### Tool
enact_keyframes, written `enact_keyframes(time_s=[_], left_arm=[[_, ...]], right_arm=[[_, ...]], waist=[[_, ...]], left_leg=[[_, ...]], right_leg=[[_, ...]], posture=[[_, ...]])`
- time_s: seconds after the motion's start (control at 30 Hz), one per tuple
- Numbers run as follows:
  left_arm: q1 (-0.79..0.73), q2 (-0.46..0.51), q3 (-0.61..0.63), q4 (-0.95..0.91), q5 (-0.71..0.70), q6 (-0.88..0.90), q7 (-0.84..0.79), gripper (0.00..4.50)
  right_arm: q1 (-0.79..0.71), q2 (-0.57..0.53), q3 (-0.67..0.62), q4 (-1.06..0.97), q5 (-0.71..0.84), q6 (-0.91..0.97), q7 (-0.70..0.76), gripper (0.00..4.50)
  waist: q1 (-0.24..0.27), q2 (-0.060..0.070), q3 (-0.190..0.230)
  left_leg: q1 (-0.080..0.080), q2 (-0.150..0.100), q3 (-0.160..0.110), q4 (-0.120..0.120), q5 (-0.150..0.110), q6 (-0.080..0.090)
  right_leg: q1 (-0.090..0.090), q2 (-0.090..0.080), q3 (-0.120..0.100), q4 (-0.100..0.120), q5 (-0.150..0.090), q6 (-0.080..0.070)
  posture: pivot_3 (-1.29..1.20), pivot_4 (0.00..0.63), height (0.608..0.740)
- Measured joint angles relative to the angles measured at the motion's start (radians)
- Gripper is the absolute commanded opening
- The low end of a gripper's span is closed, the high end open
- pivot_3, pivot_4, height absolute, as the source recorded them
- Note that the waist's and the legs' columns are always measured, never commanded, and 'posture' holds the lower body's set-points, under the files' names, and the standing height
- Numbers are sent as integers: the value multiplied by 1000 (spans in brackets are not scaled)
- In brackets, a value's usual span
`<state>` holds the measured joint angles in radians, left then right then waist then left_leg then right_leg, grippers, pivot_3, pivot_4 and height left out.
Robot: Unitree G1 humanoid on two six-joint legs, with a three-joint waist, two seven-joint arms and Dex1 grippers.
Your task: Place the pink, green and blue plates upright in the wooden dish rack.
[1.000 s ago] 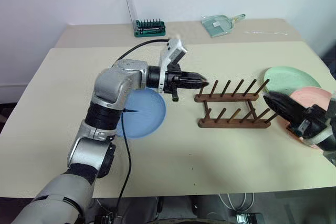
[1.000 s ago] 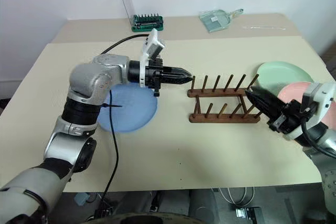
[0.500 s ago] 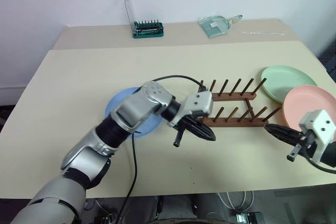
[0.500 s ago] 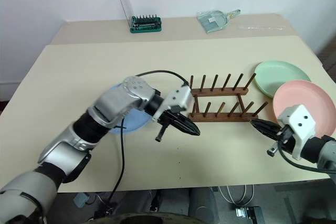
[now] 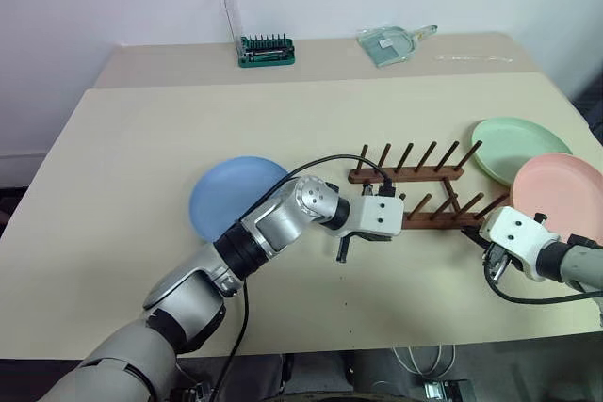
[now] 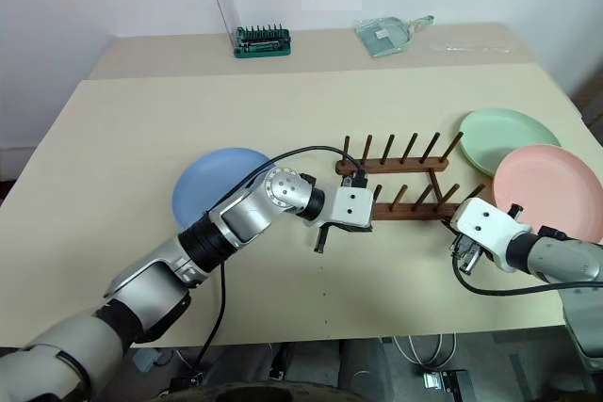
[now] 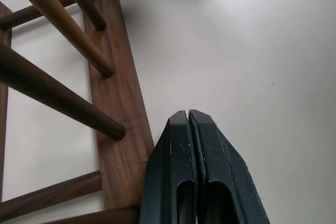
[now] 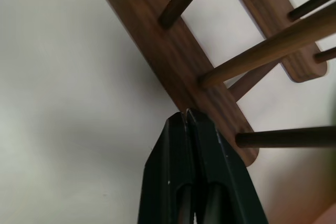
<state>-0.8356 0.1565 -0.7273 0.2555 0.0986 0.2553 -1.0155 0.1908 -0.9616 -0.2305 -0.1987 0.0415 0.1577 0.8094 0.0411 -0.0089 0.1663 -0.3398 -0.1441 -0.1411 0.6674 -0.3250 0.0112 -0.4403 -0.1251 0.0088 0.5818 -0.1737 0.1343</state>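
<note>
Both claws are pressed fully shut and hold nothing: the left gripper (image 7: 188, 116) has its tips down against the near rail of the wooden rack (image 5: 419, 197) toward its left end, and the right gripper (image 8: 185, 115) noses the same rail at its right end. To my eye they are bracing or squaring the rack, so they should push gently and evenly, or it will skid or twist. None of the plates is racked: the blue plate (image 5: 236, 197) lies flat left of the rack, the green plate (image 5: 518, 145) and pink plate (image 5: 561, 190) flat to its right.
</note>
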Motion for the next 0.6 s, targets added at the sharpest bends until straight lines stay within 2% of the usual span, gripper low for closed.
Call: enact_keyframes(time_s=[0.23,0.6], left_arm=[[-21,-9,-5,98,110,-122,61,6],[-81,-39,30,253,196,-224,152,6]], right_arm=[[-138,-6,91,159,-140,-154,-55,28],[-351,73,200,341,-212,-322,-127,28]], waist=[[-1,0,0],[-2,1,-1]], left_leg=[[1,0,2,0,0,0],[1,1,3,0,0,0]], right_leg=[[0,1,2,0,1,1],[-1,2,4,-1,3,0]], posture=[[0,150,740],[0,150,740]])
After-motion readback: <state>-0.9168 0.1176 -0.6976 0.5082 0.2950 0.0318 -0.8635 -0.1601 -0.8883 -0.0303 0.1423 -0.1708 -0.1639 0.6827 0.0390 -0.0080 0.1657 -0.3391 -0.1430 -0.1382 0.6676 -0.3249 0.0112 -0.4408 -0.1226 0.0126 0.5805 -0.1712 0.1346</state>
